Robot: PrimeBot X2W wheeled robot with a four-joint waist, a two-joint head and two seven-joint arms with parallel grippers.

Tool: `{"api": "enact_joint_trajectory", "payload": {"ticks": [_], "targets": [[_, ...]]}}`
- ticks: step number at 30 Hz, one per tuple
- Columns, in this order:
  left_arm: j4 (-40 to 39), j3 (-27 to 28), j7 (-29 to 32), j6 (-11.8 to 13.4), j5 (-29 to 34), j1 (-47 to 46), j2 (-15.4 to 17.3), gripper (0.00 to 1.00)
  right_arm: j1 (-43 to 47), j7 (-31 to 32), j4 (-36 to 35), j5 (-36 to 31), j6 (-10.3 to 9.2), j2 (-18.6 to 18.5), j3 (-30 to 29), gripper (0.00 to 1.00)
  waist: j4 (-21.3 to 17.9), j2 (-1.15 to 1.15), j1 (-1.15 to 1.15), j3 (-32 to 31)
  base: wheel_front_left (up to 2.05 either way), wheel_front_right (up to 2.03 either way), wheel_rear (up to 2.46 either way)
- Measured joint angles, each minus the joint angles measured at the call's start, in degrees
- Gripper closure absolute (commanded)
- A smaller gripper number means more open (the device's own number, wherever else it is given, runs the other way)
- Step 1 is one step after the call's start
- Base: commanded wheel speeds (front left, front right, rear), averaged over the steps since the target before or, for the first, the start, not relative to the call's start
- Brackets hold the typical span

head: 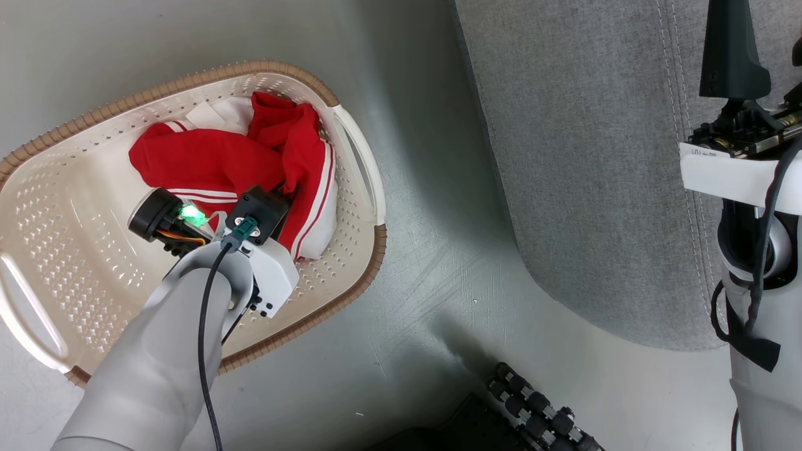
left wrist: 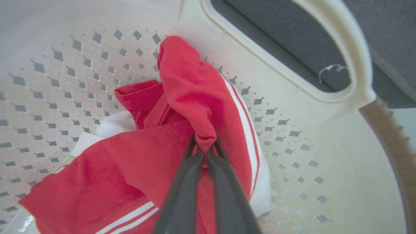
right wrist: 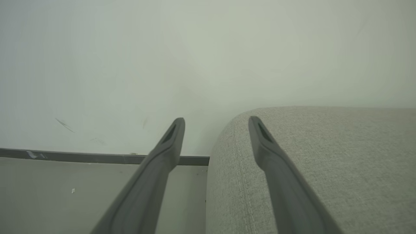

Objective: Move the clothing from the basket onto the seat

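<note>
The seat point(head: 595, 156), grey with stitched seams, takes up the right and far part of the scene, one rounded corner towards the robot. Pale floor point(head: 438, 282) lies between it and the basket point(head: 188, 78), which sits on the left, apart from the seat, one handle end turned towards it. The clothing point(head: 213, 163) is inside the basket, heaped in its far right part close to the wall by that handle. It is red cloth with white stripes over a white panel, and the crumple makes it hard to tell whether this is one garment or several. The left gripper point(left wrist: 204, 149) reaches down into the basket, its two dark fingers point(left wrist: 182, 195) pressed together on a bunched red fold that stands up above the tips. The right gripper point(right wrist: 216, 122) hangs at the right above the seat, fingers spread apart. One tip shows against the grey fabric, the other against a pale wall point(right wrist: 162, 65) with a dark skirting strip point(right wrist: 81, 157).
</note>
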Motion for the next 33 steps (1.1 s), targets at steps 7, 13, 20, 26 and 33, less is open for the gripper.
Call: {"api": "enact_joint_trajectory", "payload": {"ticks": [7,13,20,26,33], "targets": [[0.33,-0.02,-0.93,-0.41,0.0,-0.66,-0.01,1.0,-1.13,0.0,0.4,-0.02,0.0,0.01,-0.49,0.0,0.25,0.0,0.0,-0.25,0.0,0.0,0.0],[-0.42,0.34,-1.76,-0.41,-0.03,-0.66,0.05,1.0,-1.13,0.0,1.34,-0.11,0.0,0.0,-1.87,0.0,0.91,0.0,0.0,-0.91,0.0,0.0,0.0],[-4.56,2.72,-2.43,0.44,-1.18,-0.55,0.94,1.0,-1.1,0.0,2.01,-0.93,0.0,0.01,-2.65,0.0,2.34,0.0,0.0,-2.48,0.0,0.0,0.0],[-9.76,5.0,-2.43,1.49,-2.71,1.04,2.23,1.0,-1.03,0.0,2.55,-2.25,0.0,0.0,-3.52,0.0,3.66,0.0,0.0,-4.18,0.0,0.0,0.0],[-20.67,8.06,-2.43,3.67,-3.59,5.37,3.13,1.0,-0.71,0.0,3.71,-3.98,0.0,0.0,-3.53,0.0,5.74,0.0,0.0,-7.29,0.0,0.0,0.0]]}}
